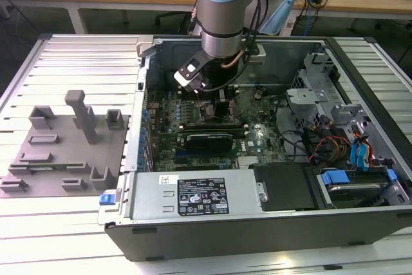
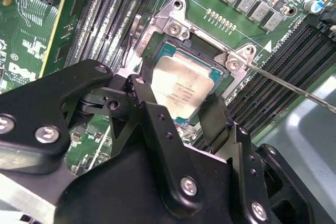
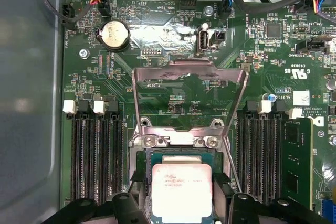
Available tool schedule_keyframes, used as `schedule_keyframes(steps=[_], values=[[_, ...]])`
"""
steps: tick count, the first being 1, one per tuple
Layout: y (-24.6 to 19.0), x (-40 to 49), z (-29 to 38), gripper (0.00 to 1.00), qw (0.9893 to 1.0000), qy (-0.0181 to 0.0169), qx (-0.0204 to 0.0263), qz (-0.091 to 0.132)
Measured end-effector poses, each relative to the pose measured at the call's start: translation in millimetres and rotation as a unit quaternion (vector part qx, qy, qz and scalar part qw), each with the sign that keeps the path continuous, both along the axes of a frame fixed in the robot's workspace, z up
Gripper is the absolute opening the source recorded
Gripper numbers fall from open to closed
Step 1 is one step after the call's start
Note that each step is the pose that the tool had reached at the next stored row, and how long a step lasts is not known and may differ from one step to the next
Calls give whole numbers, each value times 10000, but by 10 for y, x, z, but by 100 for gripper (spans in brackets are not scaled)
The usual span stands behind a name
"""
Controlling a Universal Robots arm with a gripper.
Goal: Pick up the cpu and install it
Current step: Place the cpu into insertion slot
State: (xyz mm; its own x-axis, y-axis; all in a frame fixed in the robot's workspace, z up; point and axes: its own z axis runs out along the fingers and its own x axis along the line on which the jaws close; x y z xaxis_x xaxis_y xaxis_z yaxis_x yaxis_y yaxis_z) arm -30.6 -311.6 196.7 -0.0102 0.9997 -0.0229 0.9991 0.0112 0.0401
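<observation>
One cpu [image 3: 181,190], one coin battery [image 3: 114,35], one raised load plate [image 3: 226,74] — two hinge screws [image 3: 150,141]

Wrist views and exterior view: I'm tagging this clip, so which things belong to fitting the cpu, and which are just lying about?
Part of the job:
cpu, at the open socket
socket frame, hinged up
gripper, over the cpu

Just lying about:
grey fixture plate, beside the case
labelled silver box
coin battery
memory slots

Slatted table [image 1: 84,62] carries grey fixture plate [image 1: 64,154], computer case [image 1: 257,231].
</observation>
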Motion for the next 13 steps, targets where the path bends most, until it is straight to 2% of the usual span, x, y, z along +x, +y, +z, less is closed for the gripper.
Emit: schedule_keyframes(steps=[4,9,11,13], values=[[0,0,43,62,10000,0,-1,0],[0,0,127,62,10000,0,-1,0],[0,0,197,62,10000,0,-1,0],[0,0,197,62,10000,-1,0,0]])
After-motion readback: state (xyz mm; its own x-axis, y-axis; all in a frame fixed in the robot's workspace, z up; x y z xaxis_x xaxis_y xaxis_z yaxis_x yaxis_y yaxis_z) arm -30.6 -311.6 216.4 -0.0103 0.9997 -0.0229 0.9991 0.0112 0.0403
